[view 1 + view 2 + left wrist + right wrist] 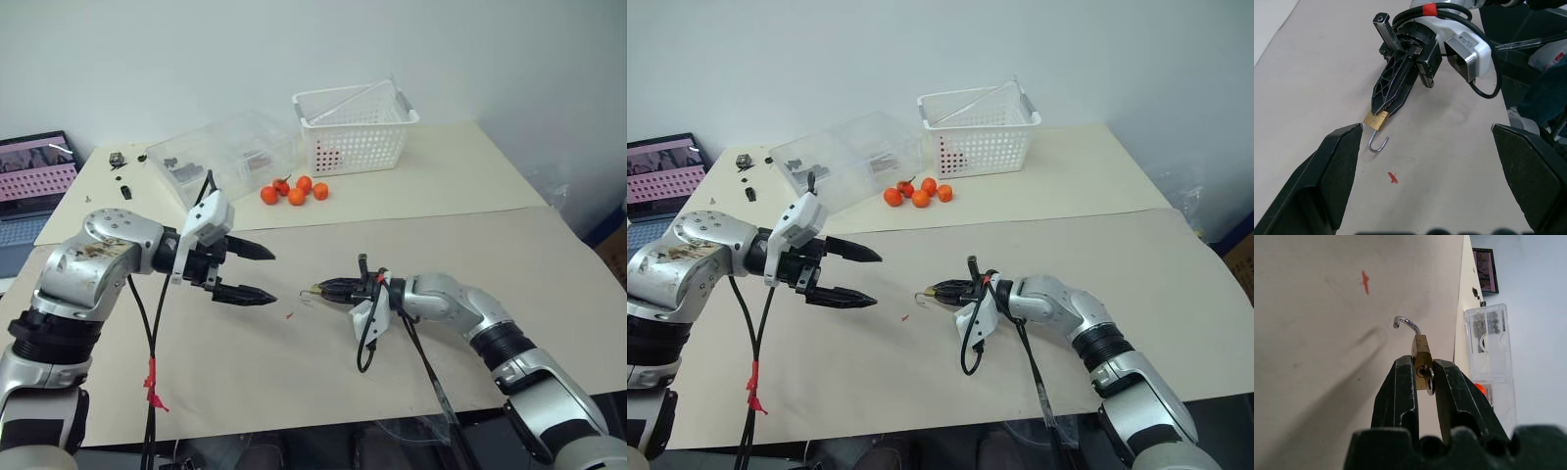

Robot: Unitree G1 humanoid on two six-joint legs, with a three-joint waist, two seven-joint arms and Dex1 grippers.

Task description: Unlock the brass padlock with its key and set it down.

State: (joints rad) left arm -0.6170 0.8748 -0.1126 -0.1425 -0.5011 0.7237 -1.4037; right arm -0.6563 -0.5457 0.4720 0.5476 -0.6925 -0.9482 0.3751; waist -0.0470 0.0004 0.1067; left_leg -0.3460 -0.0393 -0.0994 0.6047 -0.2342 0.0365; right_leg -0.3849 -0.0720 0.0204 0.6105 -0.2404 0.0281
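Right gripper [1422, 377] is clamped on the brass padlock [1421, 352], held low over the middle of the desk [470, 245] toward its front edge. Shackle [1378, 145] is swung open; key [1429, 381] is seated in the body. Left gripper [257, 272] stands wide open, empty, apart from the padlock.

A cream desk [460, 186] carries a white basket [355, 129] and a clear plastic box [220, 152] at the back. Five orange fruits [294, 190] lie just before them, and a small red fleck [290, 315] lies nearer.

head stereo looking down, wrist views close, sharing brass padlock [1376, 119]
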